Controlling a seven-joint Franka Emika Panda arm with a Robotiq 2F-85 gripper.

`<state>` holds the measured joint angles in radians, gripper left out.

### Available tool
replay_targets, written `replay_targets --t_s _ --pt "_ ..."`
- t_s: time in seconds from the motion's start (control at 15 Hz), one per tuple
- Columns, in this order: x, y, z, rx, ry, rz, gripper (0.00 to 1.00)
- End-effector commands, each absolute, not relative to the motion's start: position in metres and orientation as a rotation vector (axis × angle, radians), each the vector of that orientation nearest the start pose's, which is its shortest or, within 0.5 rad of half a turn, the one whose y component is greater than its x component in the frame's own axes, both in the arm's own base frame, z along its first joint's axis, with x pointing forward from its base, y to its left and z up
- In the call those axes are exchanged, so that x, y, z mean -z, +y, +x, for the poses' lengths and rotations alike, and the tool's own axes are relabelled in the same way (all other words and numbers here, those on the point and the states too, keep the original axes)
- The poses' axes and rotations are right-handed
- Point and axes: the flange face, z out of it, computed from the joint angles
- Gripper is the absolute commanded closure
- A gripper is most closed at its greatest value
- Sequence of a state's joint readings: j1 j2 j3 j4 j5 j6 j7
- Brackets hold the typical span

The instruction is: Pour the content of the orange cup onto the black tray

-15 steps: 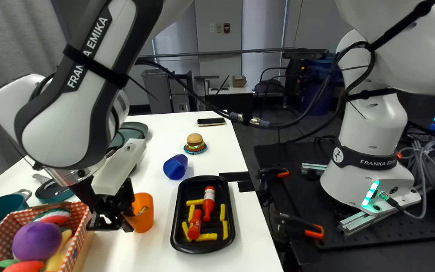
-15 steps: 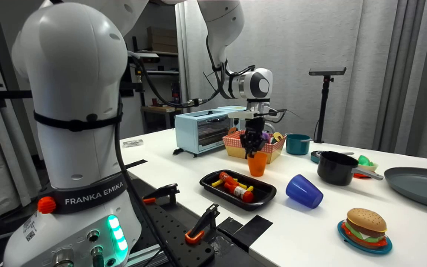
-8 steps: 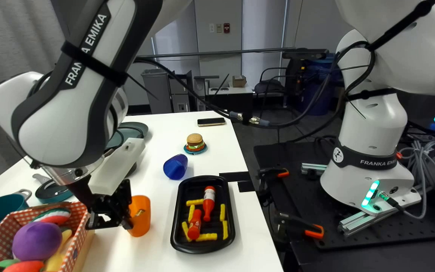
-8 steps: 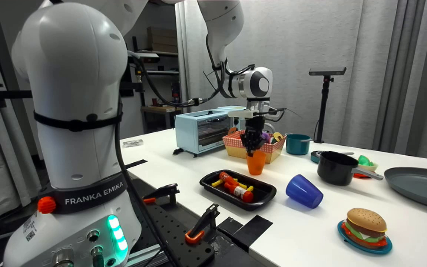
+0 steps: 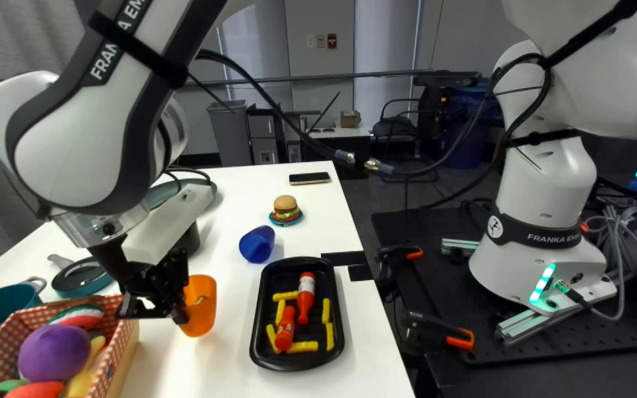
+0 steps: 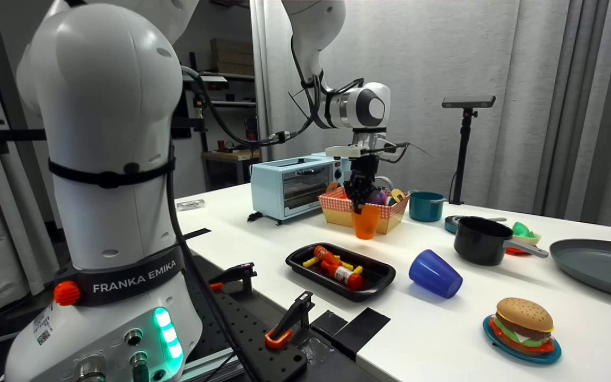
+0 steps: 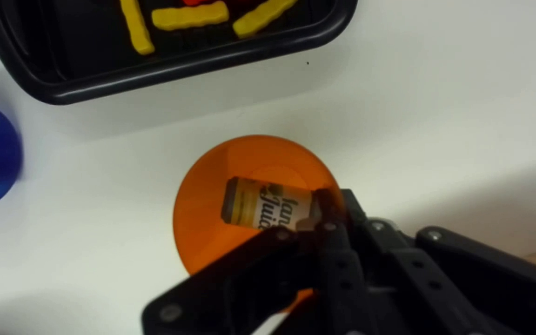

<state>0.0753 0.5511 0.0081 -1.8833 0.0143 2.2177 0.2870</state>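
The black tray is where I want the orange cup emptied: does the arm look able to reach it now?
Probably yes: the gripper is closed on the orange cup, only white tabletop shows between it and the black tray, which lies nearer the robot's base.

Bare tabletop (image 5: 233, 342) lies open between the orange cup (image 5: 201, 309) in my hand (image 7: 340, 204) and the black tray (image 5: 297, 362); I can cross there. Inside the tray, two red bottles (image 5: 306, 301) and yellow sticks (image 5: 302, 347) take up room. Blue cup (image 5: 257, 244), on its side, crowds one tray corner. Opposite the tray, the basket (image 6: 338, 218) stands just beside my hand, out of the way.
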Motion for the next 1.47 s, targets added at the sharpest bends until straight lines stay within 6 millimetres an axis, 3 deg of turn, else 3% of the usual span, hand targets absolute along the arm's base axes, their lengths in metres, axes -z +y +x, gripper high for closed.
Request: replay_targets --t_s 0.0,0.73,1.07,1.4 --pt "-0.219 0.046 0.583 -0.305 0.371 -3.12 0.99" --pt "-0.245 0.062 0.516 -0.366 0.348 -3.113 0.99" --pt "-0.264 0.065 0.501 -0.361 0.408 -3.025 0.99" --pt "-0.264 0.071 0.489 -0.375 0.466 -2.899 0.99"
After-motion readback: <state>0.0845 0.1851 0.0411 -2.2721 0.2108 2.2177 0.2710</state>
